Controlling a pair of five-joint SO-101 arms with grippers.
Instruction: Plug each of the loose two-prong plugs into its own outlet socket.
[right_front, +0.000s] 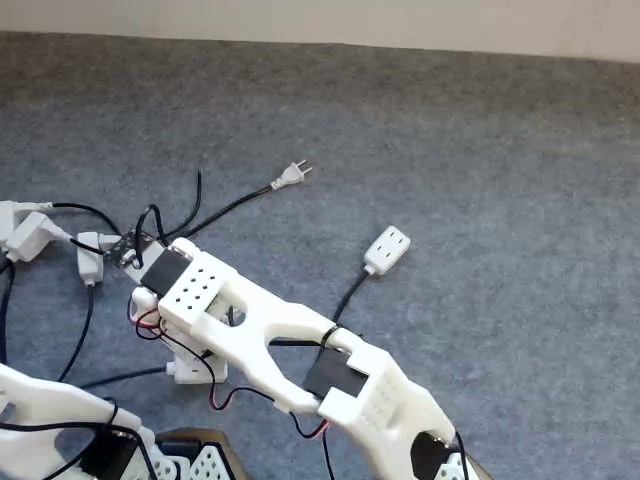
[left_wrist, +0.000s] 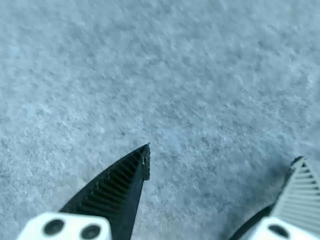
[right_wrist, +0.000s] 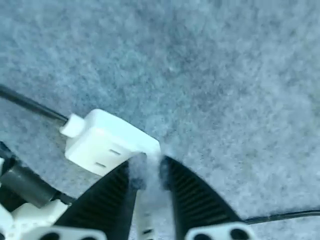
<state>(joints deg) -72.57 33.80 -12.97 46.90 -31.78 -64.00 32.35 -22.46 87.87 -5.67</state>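
Right gripper (right_wrist: 147, 165): your fingers are drawn narrow and hold nothing.
White outlet block (right_wrist: 107, 145): it lies on the carpet (right_wrist: 225, 75) just beside those fingertips, with two slots showing and a black cord (right_wrist: 30, 104) leaving its far end.
Risk, block sliding: nothing pins the block, so a push against it would likely shove it across the carpet rather than seat the prongs.
Risk, misalignment: if a plug comes in angled to the slots, the prongs could scrape the face or twist in your grip.
Left gripper (left_wrist: 222, 160): its fingers are spread wide over the carpet and hold nothing. It is not placed to brace the block.
Loose plug (right_front: 291, 176): it lies on the carpet well apart from the arm and is not yet plugged in.
White socket tap (right_front: 387, 250): its cord runs under your right arm, so a careless sweep could drag it.
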